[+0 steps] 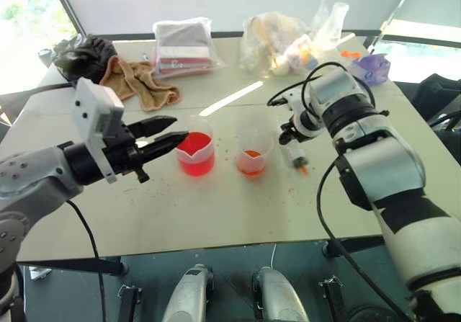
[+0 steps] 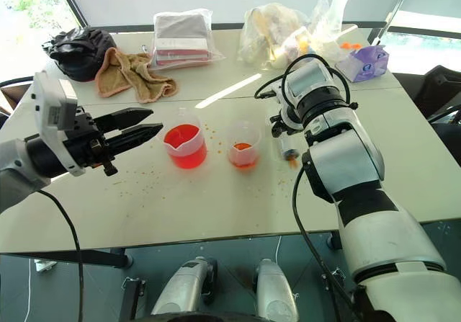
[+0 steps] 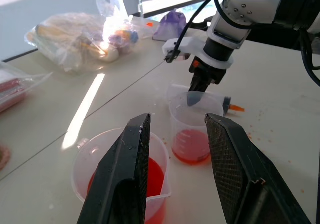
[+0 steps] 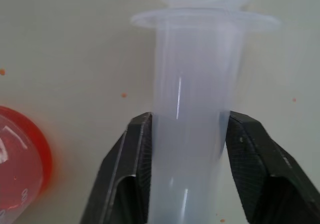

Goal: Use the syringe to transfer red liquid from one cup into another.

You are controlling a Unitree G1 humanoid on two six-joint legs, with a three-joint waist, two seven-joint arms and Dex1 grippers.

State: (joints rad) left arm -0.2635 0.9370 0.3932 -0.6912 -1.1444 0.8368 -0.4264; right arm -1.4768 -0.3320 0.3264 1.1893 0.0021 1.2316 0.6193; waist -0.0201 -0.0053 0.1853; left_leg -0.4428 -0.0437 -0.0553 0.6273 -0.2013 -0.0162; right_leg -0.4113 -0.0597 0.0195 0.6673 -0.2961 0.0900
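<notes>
Two clear cups stand side by side near the middle of the desk (image 1: 108,214), and most of the risk gathers around them. The left end effector (image 1: 164,136) hovers beside the spouted beaker (image 1: 195,153), its fingers parted with nothing between them; a small drift toward that rim could tip the beaker, which holds the larger share of red liquid (image 1: 196,162). Just right of it, the narrower cup (image 1: 253,152) holds a shallow red layer and looks light enough to slide or topple if nudged. Further right, toward the desk's right edge, the right end effector (image 4: 185,149) has closed its pads on the barrel of the syringe (image 4: 192,114), which lies on the desk just beside the narrow cup. The smooth, rounded barrel could roll or squirt out of the pads as it is lifted, and swinging it up so close to the cup could knock that cup over. The syringe is fat, translucent plastic with a flange at one end and an orange-red nozzle; its barrel appears empty.
</notes>
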